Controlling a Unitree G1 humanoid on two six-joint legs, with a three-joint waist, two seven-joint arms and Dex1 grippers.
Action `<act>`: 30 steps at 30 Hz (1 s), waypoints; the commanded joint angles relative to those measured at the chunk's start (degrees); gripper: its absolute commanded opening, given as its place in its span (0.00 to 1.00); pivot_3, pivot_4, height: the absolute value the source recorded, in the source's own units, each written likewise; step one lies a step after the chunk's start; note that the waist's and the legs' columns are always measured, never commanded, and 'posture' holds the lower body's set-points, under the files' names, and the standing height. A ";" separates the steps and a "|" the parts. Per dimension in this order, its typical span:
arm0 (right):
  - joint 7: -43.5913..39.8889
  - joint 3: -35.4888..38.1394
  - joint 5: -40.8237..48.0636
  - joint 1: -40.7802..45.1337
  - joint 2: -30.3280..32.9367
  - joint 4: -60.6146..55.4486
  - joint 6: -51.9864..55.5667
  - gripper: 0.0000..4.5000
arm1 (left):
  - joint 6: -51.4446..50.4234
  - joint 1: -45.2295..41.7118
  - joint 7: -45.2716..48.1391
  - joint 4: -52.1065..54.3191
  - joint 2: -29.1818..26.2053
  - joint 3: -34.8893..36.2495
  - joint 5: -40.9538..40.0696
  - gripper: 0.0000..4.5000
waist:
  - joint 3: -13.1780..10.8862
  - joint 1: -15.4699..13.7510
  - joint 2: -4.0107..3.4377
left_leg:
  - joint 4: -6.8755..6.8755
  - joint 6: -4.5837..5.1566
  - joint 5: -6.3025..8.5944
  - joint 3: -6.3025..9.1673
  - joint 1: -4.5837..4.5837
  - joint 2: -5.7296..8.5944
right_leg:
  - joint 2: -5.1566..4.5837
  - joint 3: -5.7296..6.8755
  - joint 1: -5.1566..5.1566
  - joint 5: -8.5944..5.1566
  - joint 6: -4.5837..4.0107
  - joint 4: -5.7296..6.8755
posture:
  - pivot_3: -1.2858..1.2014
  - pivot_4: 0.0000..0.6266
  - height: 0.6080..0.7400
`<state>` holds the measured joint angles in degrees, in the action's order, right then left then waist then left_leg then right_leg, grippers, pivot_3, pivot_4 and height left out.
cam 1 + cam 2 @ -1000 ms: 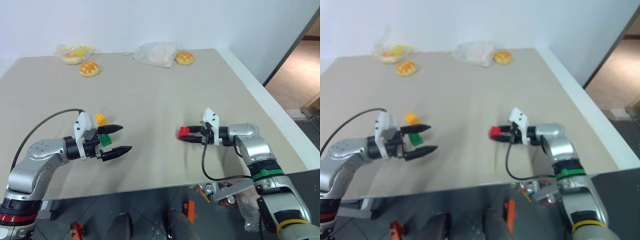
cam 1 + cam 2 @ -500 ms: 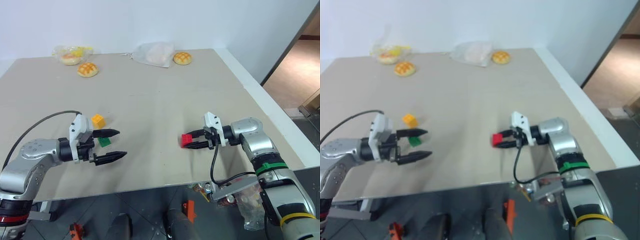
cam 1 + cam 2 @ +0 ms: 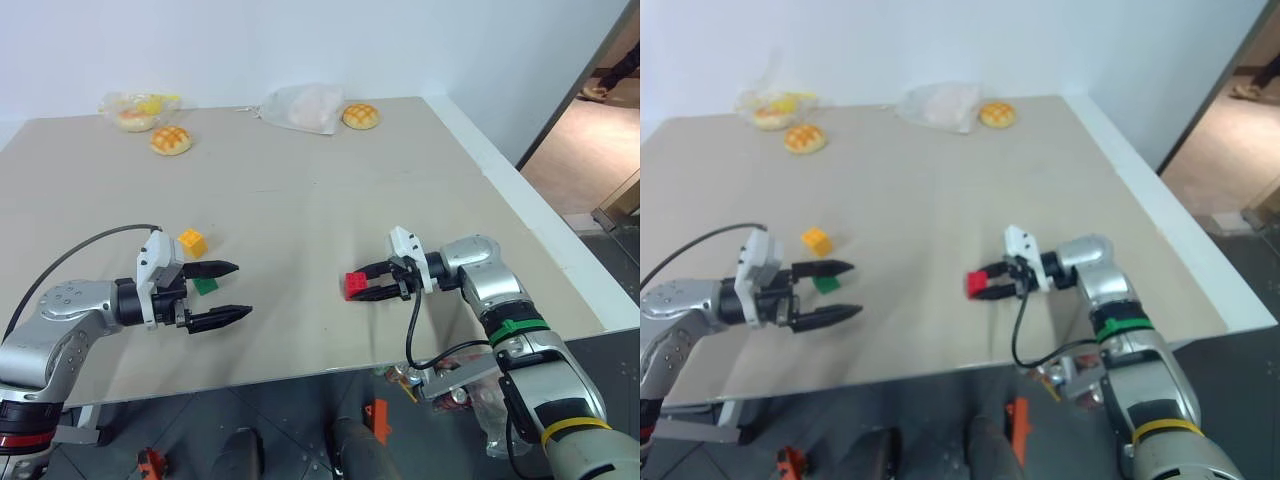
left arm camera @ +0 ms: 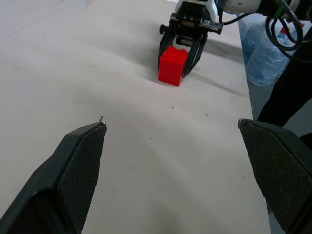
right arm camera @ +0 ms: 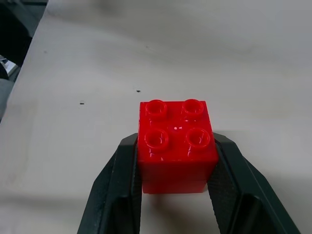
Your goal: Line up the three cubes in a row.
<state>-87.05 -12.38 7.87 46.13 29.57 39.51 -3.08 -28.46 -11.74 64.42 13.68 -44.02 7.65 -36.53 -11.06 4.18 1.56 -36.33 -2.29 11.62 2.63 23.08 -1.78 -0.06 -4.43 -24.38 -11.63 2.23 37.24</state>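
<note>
At the far left of the worktop [image 3: 320, 190], a clear bag with yellow contents [image 3: 135, 106] is seen by the back edge, and a golden bun [image 3: 170, 140] lies just in front of it. Nearer the front on the left side, the left gripper [image 3: 222, 292] is held just above the worktop with its two black fingers spread wide apart and nothing between them; it is pointed toward the right. The yellow-orange cube [image 3: 193, 242] is set on the worktop just behind that gripper, studs up. The green cube [image 3: 206, 286] lies on the worktop close to the gripper's farther finger, partly hidden by it, so whether it is touched cannot be told. Toward the back, right of the middle, a crumpled clear bag [image 3: 300, 107] is seen with a second golden bun [image 3: 361, 116] just beside it. On the right half, near the front, the red cube [image 3: 356, 285] is pinched between the two fingers of the right gripper [image 3: 366, 285], which is pointed toward the left; in the right wrist view the cube [image 5: 176, 145] is shown studs up, with a finger pressed against each side. The red cube is held low over the worktop, well apart from the other two cubes; whether it rests on the surface cannot be told
</note>
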 commanded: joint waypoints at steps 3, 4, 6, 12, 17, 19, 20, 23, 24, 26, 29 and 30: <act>-2.76 -0.72 -0.51 0.69 0.57 -0.89 -0.45 0.28 | -0.43 -0.13 -0.24 1.60 -0.30 1.54 -1.34 1.00 | 0.00 0.01 0.00 | 0.00 0.00 0.00 0.02 0.00 0.00 | 0.01 0.01 0.00 0.00 0.00 0.00 | 0.52 0.24 1.00; -2.04 -0.91 -1.16 0.76 0.67 -0.25 -0.45 0.39 | -0.45 0.09 -0.25 1.69 -0.37 1.66 -1.33 1.00 | 0.00 0.01 0.00 | 0.01 0.00 0.00 0.02 -0.01 0.00 | 0.01 0.01 0.00 -0.01 0.00 0.00 | 0.52 0.24 1.00; -1.09 -1.29 -2.14 1.07 0.79 0.97 0.09 0.56 | -0.39 0.49 -0.34 1.54 -0.56 2.00 -1.15 1.00 | 0.00 0.02 0.00 | 0.01 0.00 0.00 0.02 0.00 0.00 | 0.01 0.01 0.00 0.00 0.00 0.00 | 0.52 0.24 1.00; 0.41 -1.34 -4.63 0.54 3.42 0.63 -2.23 0.95 | -0.47 2.99 -1.19 0.59 -1.50 5.15 -0.98 1.00 | 0.00 0.08 0.00 | -0.02 -0.02 -0.02 0.00 -0.03 0.01 | 0.00 -0.01 0.01 -0.01 -0.12 0.00 | 0.52 0.24 1.00; -1.09 0.95 -2.96 0.59 8.16 -3.07 -0.49 0.95 | -0.74 6.90 -1.68 -1.15 -3.21 9.97 -0.71 1.00 | -0.01 -0.01 -0.01 | -0.12 -0.01 -0.09 -0.03 0.00 0.09 | -0.12 -0.02 0.07 -0.02 -0.15 0.00 | 0.52 0.24 1.00; -0.49 3.64 -0.92 0.69 11.39 -7.01 0.71 0.95 | -1.07 10.37 -1.88 -2.47 -4.27 12.97 -0.48 1.00 | -0.03 0.08 -0.04 | -0.10 -0.01 -0.09 -0.08 0.00 0.10 | -0.13 -0.04 0.04 -0.03 -0.15 -0.01 | 0.52 0.24 1.00; 0.08 4.99 0.02 0.54 12.76 -9.18 1.76 0.95 | -1.18 11.93 -1.93 -3.22 -4.48 14.31 -0.46 1.00 | -0.04 0.12 -0.06 | -0.07 -0.02 -0.09 -0.10 0.02 0.08 | -0.13 -0.04 -0.02 -0.06 -0.17 -0.01 | 0.52 0.24 1.00; 2.11 7.89 2.55 -1.07 14.83 -15.55 4.93 0.95 | -0.56 14.77 -2.53 -4.14 -4.15 15.95 -0.10 1.00 | -0.04 0.17 -0.07 | 0.10 0.02 -0.06 -0.09 0.01 0.02 | -0.09 -0.01 -0.10 -0.17 -0.26 0.00 | 0.52 0.24 1.00; 3.11 8.90 3.82 -1.78 14.93 -18.26 6.64 0.95 | -0.05 15.36 -2.62 -4.54 -3.88 16.02 0.21 1.00 | -0.04 0.17 -0.06 | 0.15 0.02 -0.05 -0.04 0.00 0.01 | -0.08 0.02 -0.09 -0.20 -0.29 0.00 | 0.52 0.24 1.00; 4.88 10.81 7.02 -3.34 14.55 -24.49 11.14 0.95 | 0.91 16.03 -2.70 -5.41 -3.59 15.54 1.03 1.00 | -0.04 0.16 -0.06 | 0.20 0.02 -0.05 -0.02 -0.01 -0.02 | -0.03 0.04 -0.11 -0.22 -0.32 0.01 | 0.52 0.24 1.00; 7.97 12.22 11.82 -6.18 13.34 -34.48 17.82 0.95 | 2.59 15.67 -2.37 -7.41 -3.39 13.81 2.63 1.00 | -0.04 0.11 -0.07 | 0.22 0.02 -0.05 -0.02 -0.01 -0.02 | -0.04 0.05 -0.11 -0.22 -0.32 0.01 | 0.52 0.24 1.00; 9.12 12.19 12.76 -7.37 12.95 -37.71 19.42 0.95 | 3.37 15.08 -2.13 -8.43 -3.35 12.92 3.43 1.00 | -0.04 0.11 -0.07 | 0.21 0.02 -0.05 -0.01 0.00 -0.01 | -0.05 0.05 -0.11 -0.22 -0.32 0.01 | 0.52 0.24 1.00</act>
<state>-79.60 -1.98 17.62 39.13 42.69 7.74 13.60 -26.95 3.94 61.77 6.14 -47.62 20.81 -33.93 -11.10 4.29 1.49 -36.12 -2.27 11.57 2.60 23.08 -1.79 -0.12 -4.39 -24.49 -11.84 1.92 37.25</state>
